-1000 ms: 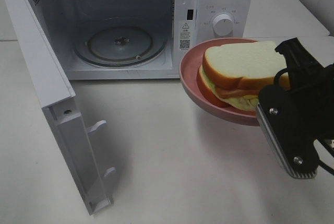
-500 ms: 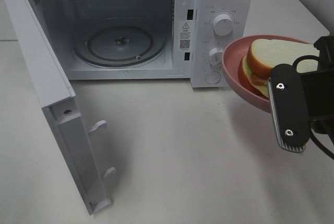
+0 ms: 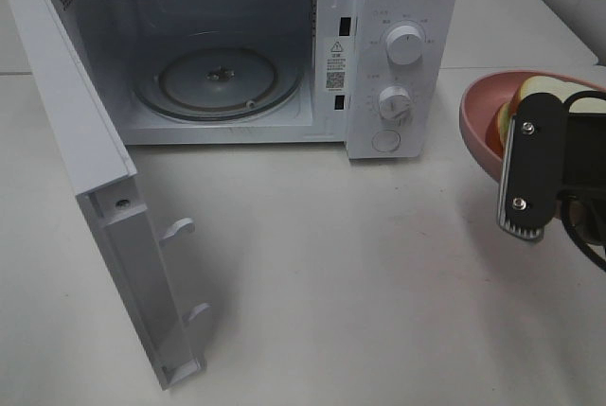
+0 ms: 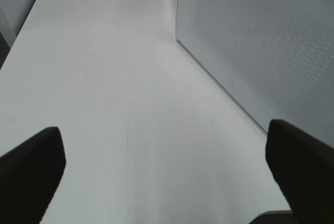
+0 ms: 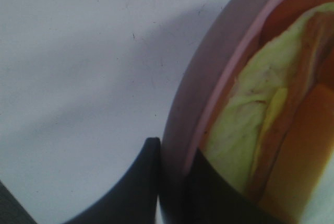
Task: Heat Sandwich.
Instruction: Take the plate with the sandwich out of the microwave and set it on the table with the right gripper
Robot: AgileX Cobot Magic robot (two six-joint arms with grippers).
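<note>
White tabletop [image 3: 360, 283] is filling the foreground, and the microwave's door [image 3: 95, 179] is swinging wide open toward me on the left side. My right gripper [image 5: 175, 169] is sitting at the right edge of the high view, its fingers clenched on the rim of a pink plate [image 3: 478, 132], one finger on the outer side of the rim and one on the inner side. The sandwich [image 3: 530, 94] is lying on that plate, just beyond my right fingertips, its pale green lettuce and tan crust pressing close to the inner finger in the right wrist view. Plate and sandwich are standing to the right of the microwave [image 3: 398, 56], apart from its cavity. My left gripper [image 4: 167, 166] is spread wide and grasping nothing, with bare table between its dark fingers [image 4: 31, 172] and the microwave's open door near it. Farther back, the glass turntable [image 3: 218, 79] is lying inside the open cavity.
</note>
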